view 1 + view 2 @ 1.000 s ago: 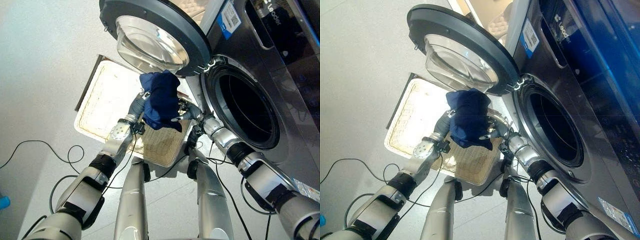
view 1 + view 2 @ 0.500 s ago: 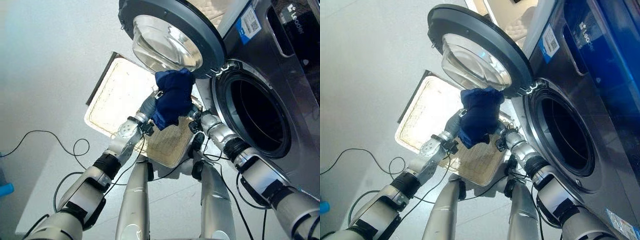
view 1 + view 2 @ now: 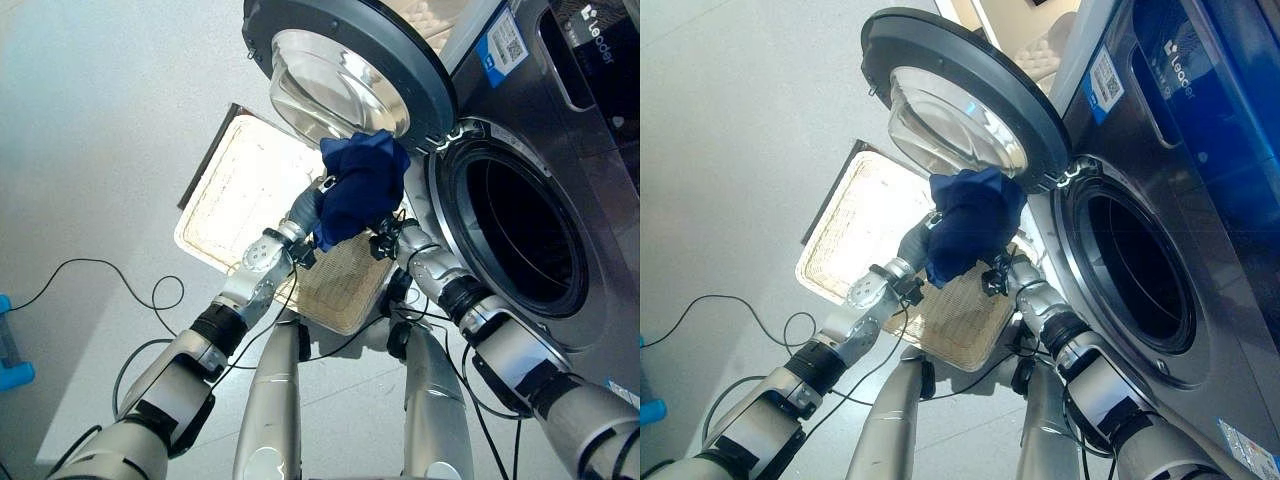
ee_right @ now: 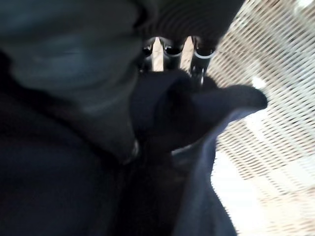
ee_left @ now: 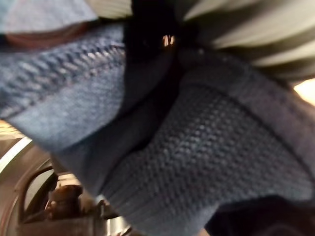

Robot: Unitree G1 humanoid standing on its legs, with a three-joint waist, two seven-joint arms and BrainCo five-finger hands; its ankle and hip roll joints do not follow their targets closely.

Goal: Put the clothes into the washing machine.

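Both arms reach forward and converge: the left hand (image 3: 303, 212) and right hand (image 3: 388, 240) are raised close together, fingers buried in a bundled navy garment (image 3: 360, 185) held between them, right forearm angled in from the near right.

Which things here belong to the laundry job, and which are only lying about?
Belong to the job:
- dark blue garment, held between left hand and right hand
- washing machine, its door open
- wicker basket on the floor

Only lying about:
- blue object at the floor's edge
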